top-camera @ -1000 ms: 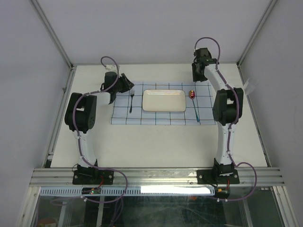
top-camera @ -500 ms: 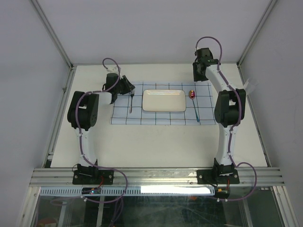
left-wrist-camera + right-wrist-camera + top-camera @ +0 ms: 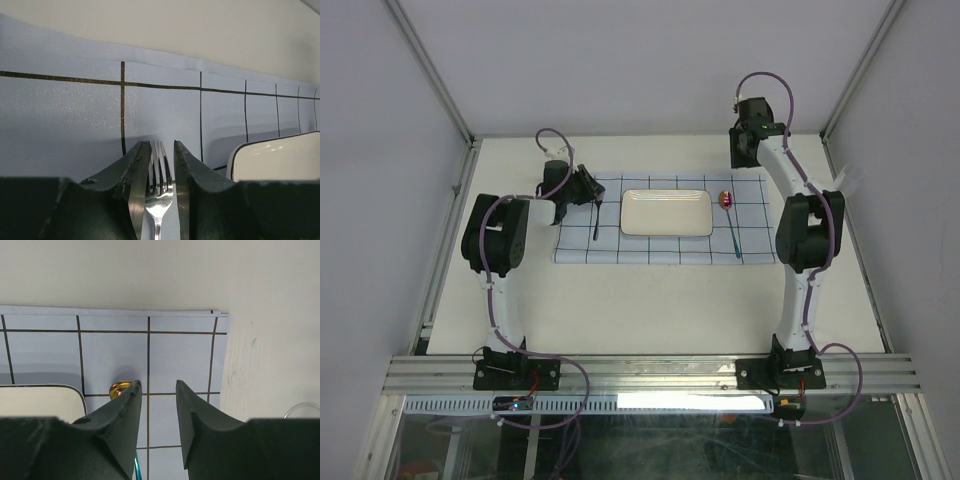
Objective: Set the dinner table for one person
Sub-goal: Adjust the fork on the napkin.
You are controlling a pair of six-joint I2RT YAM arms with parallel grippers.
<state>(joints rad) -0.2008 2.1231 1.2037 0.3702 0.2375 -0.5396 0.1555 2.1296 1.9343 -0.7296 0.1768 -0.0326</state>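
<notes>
On the cream dinner table [image 3: 650,310] lies a pale-blue grid cloth [image 3: 660,250] with a white rectangular plate [image 3: 666,212] at its middle. A silver fork [image 3: 597,220] lies left of the plate. Its tines [image 3: 159,167] sit between the fingers of my left gripper [image 3: 162,142], which is open low over the cloth, with a gap on the right side. A spoon [image 3: 732,225] with a golden bowl [image 3: 119,388] and a teal handle lies right of the plate. My right gripper [image 3: 157,382] hangs open and empty over the cloth's far right corner [image 3: 220,315].
Aluminium rails [image 3: 650,372] run along the table's near edge, and grey walls close in both sides. A pale clear object [image 3: 847,182] sits at the right rail, and its edge shows in the right wrist view [image 3: 302,410]. The plate's corner [image 3: 275,160] lies just right of my left fingers.
My left gripper has come down over the cloth's left edge onto the fork's head. The right gripper has drawn back a little toward the far edge. Fork, plate and spoon have not moved.
</notes>
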